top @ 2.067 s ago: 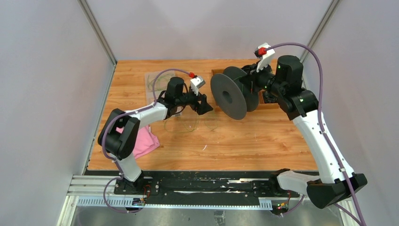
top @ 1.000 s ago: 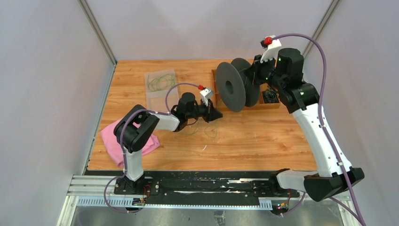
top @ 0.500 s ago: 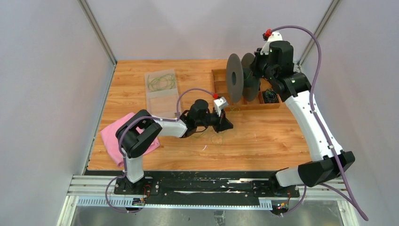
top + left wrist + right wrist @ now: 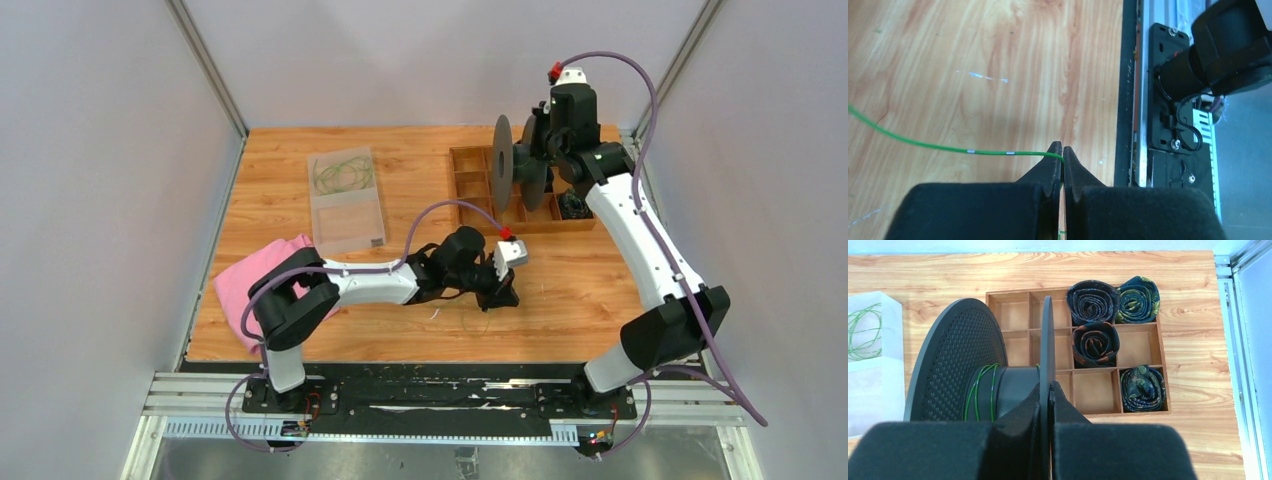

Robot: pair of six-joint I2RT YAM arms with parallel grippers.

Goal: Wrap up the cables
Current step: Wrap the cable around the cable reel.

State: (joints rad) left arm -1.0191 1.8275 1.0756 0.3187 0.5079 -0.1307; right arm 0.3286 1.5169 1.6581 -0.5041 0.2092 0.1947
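Observation:
A thin green cable (image 4: 948, 148) runs in from the left across the wood and ends pinched between the tips of my shut left gripper (image 4: 1062, 150). In the top view, that gripper (image 4: 507, 296) sits low over the table's near middle, with a faint loop of cable (image 4: 470, 322) beside it. My right gripper (image 4: 1050, 386) is shut on the near flange (image 4: 1047, 340) of the big black spool (image 4: 963, 355). A few green cable turns (image 4: 979, 390) lie on its hub. From above, the spool (image 4: 502, 162) hangs edge-on over the wooden tray.
A wooden compartment tray (image 4: 470, 185) at the back right holds rolled dark ties (image 4: 1095, 302). A clear plastic box (image 4: 347, 205) with more green cables lies at the back left. A pink cloth (image 4: 250, 282) lies at the left edge. The black base rail (image 4: 430, 390) borders the near edge.
My left arm has stretched right and toward the near edge, drawing the cable along. My right arm has swung the spool back and turned it edge-on above the tray.

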